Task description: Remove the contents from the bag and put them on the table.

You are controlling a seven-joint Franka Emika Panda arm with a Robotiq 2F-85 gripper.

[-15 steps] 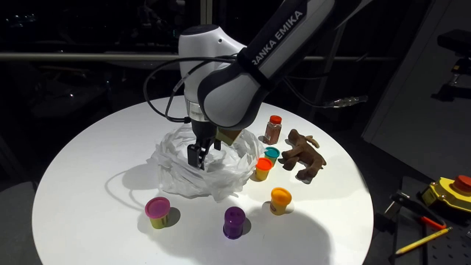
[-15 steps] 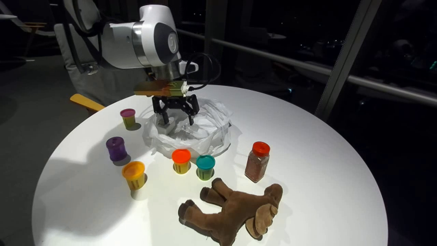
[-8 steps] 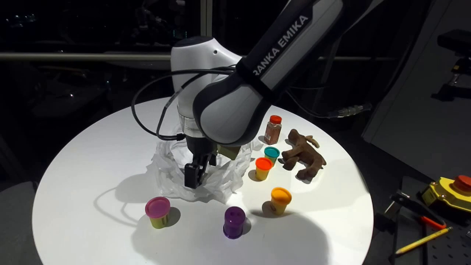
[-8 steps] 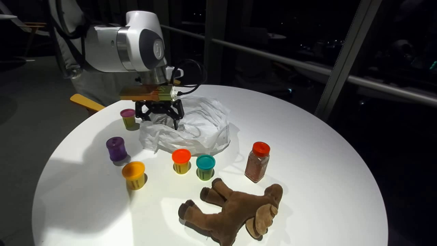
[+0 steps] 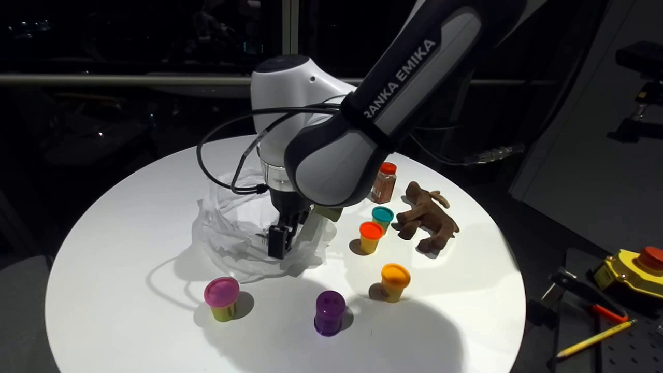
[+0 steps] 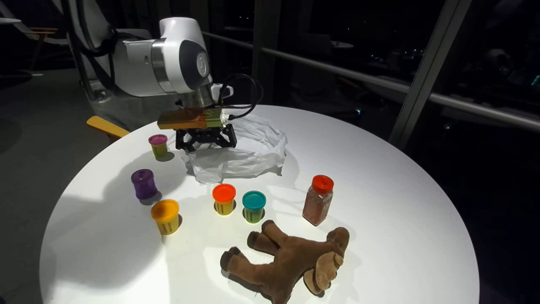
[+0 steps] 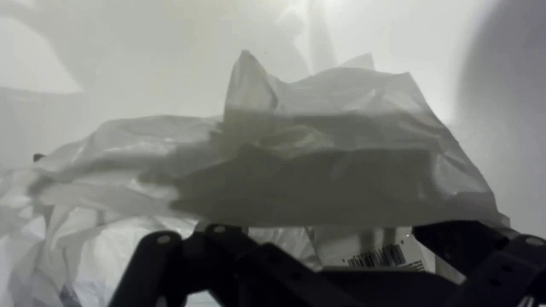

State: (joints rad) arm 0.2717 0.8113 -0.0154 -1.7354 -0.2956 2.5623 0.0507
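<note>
The white plastic bag (image 5: 233, 238) sits crumpled on the round white table (image 6: 379, 169). My gripper (image 6: 206, 147) points down into it, jaws spread wide; bag film hides the fingertips in one exterior view. Between the jaws, in the wrist view, part of a white box (image 7: 375, 256) with a barcode shows inside the bag; I see no grip on it. Out on the table stand a pink-lidded cup (image 5: 222, 298), a purple cup (image 5: 329, 313), a yellow cup (image 6: 166, 217), an orange-lidded cup (image 6: 224, 198), a teal-lidded cup (image 6: 254, 207), a red-capped bottle (image 6: 318, 200) and a brown toy animal (image 6: 291, 261).
The orange-lidded and teal-lidded cups stand close to the bag. Beyond the table's edge are a yellow box with a red button (image 5: 634, 272) and a pencil (image 5: 595, 339). A chair with a wooden armrest (image 6: 107, 126) stands behind the table.
My gripper has gone lower into the bag, swinging sideways and partly back. The bag has shifted and its film now covers the fingertips and the box in one exterior view.
</note>
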